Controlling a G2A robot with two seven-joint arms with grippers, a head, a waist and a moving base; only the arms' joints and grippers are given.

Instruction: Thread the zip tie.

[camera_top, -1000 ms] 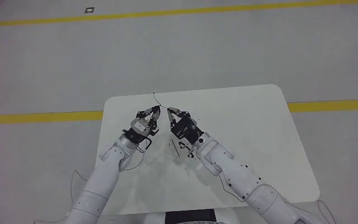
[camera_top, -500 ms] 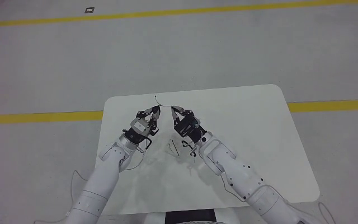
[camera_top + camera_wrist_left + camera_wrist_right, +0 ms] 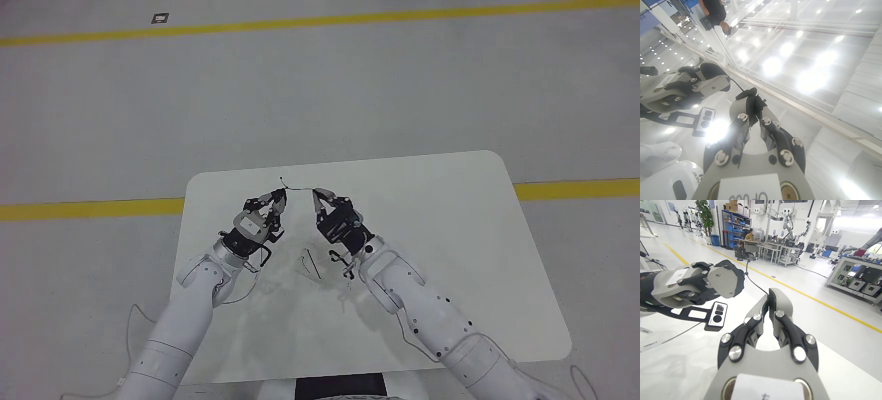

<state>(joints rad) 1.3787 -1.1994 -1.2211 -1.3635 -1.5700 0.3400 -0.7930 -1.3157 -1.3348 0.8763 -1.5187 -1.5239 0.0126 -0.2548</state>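
A thin black zip tie [image 3: 296, 189] stretches between my two grippers above the white table [image 3: 450, 200]. My left gripper [image 3: 273, 203] is shut on it, and the strap runs back between its fingers [image 3: 745, 113] toward the palm. My right gripper [image 3: 321, 196] is shut on the other stretch of the zip tie [image 3: 756, 284], pinching it at the fingertips [image 3: 770, 294]. In the right wrist view the left gripper [image 3: 738, 279] sits close by. A short end of the strap with a small block [image 3: 748, 259] sticks up past it. The two grippers are a few centimetres apart.
Thin dark lines [image 3: 306, 262] lie on the table beneath the grippers; I cannot tell whether they are strap or shadow. The table's far edge [image 3: 350, 162] is just beyond the grippers. Yellow floor lines [image 3: 90, 209] run past the table.
My right gripper has moved right, away from the left one, drawing the zip tie with it. The free end sticking out past the left gripper has grown shorter.
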